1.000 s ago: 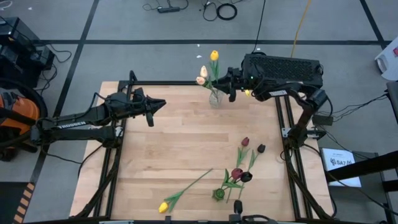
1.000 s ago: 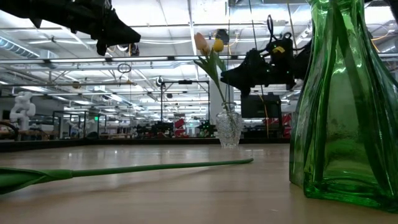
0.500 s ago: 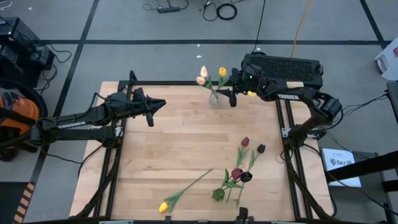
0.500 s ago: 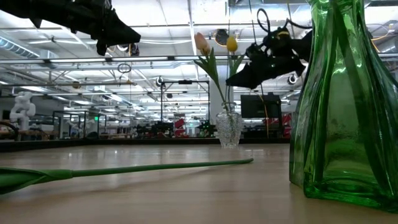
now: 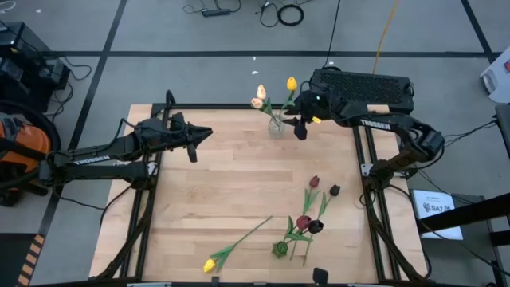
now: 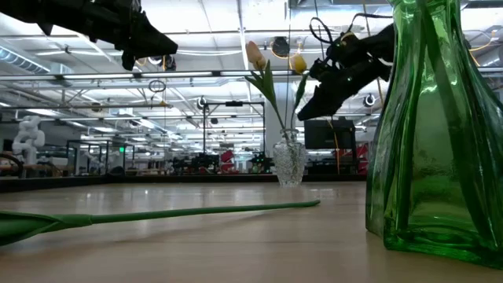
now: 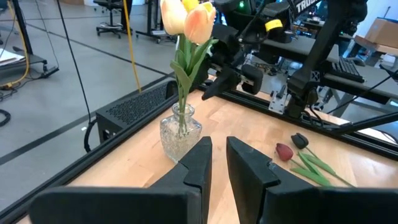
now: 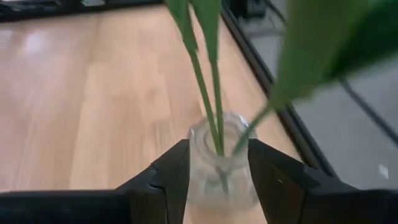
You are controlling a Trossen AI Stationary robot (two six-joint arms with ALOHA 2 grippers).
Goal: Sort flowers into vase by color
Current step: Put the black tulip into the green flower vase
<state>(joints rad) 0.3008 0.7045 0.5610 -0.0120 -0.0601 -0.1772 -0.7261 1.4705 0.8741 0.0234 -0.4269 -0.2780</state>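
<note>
**Yellow tulip let go into the clear vase**

Since a second ago the right claw has released the yellow tulip and slid a little toward the worktop's right edge; its fingers now stand apart on either side of the clear glass vase, as its wrist view shows. That tulip leans out to the right, its stem in the vase beside the two pale peach tulips already standing there.

From where I stand, the left claw hangs above the worktop well left of the vase, fingers nearly together on nothing.

Toward the near edge lie the rest: a second yellow tulip on its side, and a dark red and a near-black tulip beside the green vase, in which another of each stands.
</note>
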